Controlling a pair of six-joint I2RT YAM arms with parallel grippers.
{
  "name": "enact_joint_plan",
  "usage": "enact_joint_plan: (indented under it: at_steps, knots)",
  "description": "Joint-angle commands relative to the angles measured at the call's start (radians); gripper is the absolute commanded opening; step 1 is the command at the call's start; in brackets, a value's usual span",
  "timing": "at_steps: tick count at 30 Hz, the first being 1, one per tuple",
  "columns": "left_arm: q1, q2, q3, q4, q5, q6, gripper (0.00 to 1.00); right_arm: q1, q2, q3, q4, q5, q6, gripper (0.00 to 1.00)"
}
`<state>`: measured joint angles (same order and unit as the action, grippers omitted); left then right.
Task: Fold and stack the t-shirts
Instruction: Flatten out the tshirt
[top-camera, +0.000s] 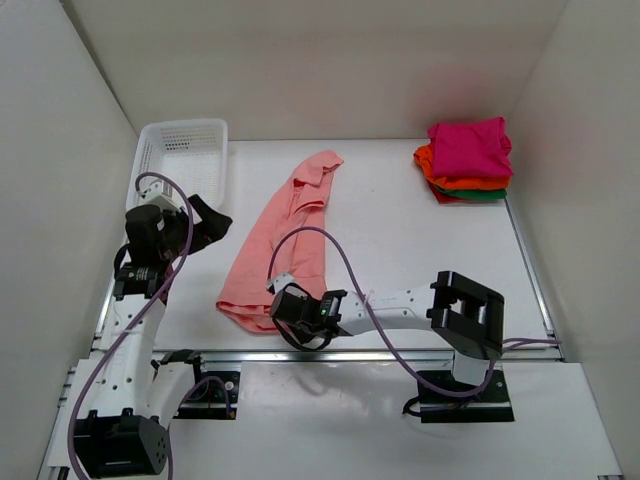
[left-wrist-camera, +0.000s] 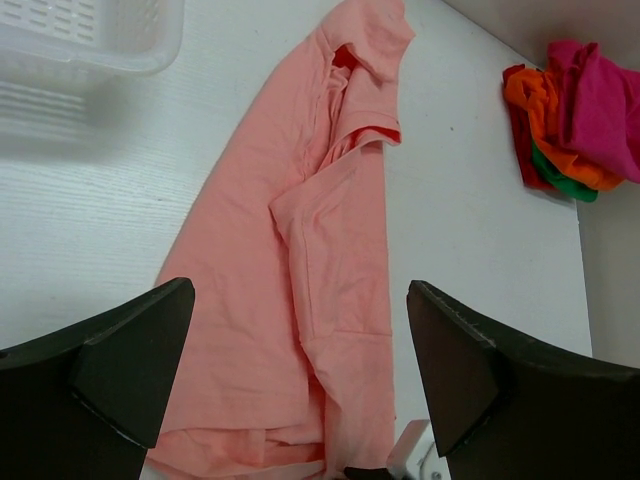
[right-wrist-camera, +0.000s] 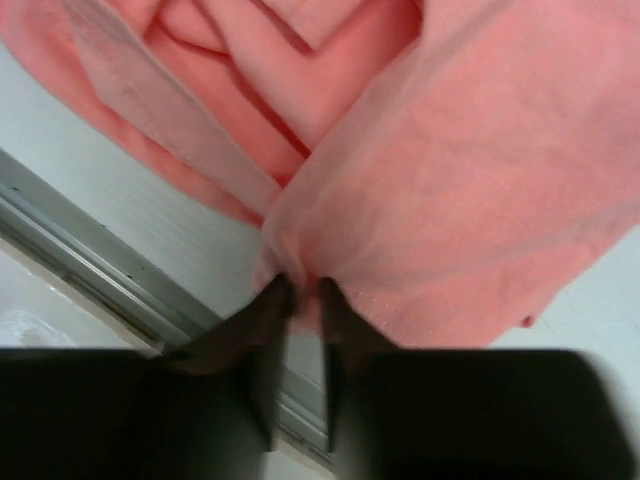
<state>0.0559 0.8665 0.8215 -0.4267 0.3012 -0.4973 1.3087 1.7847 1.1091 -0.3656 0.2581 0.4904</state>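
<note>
1. Nearest to me, the right hand (right-wrist-camera: 303, 298) sits low at the near edge of the worktop (top-camera: 400, 230). Its fingers are pinched narrow on the near hem of the salmon-pink t-shirt (top-camera: 285, 235), with cloth bunched between them just above the metal edge rail (right-wrist-camera: 90, 260).
2. A little further in and well to the left, the left hand (left-wrist-camera: 300, 290) hangs above the worktop. Its fingers are spread wide and hold nothing. In its wrist view the pink shirt lies below the gap between them, not touching either.
3. The salmon-pink t-shirt lies across the middle of the worktop as a long narrow strip. It runs diagonally from the near hem at the right hand up to its far end near the back. It is folded lengthwise, with a sleeve doubled over on top.
4. At the far left corner stands the white mesh basket (top-camera: 185, 124), just beyond the left hand.
5. At the far right corner sits the stack of folded shirts, well apart from the pink one. The magenta t-shirt (top-camera: 470, 148) is on top, the orange t-shirt (left-wrist-camera: 545, 115) lies under it, and the green t-shirt (left-wrist-camera: 565, 180) and red t-shirt (left-wrist-camera: 522, 145) show at the bottom edges.
</note>
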Motion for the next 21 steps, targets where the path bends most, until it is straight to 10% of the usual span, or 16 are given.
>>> enact_joint_plan:
  at_steps: [1, 12, 21]
  knots:
    - [-0.008, -0.026, -0.033, -0.014, 0.005, -0.001, 0.99, 0.001, -0.047, 0.031, -0.045, 0.063, 0.034, 0.11]
    - [-0.341, -0.064, -0.217, 0.078, 0.069, 0.010, 0.99, -0.253, -0.586, -0.210, 0.054, -0.033, 0.180, 0.00]
    - [-0.634, 0.000, -0.357, 0.255, -0.017, -0.128, 0.99, -0.612, -0.729, -0.288, -0.059, 0.012, 0.160, 0.00]
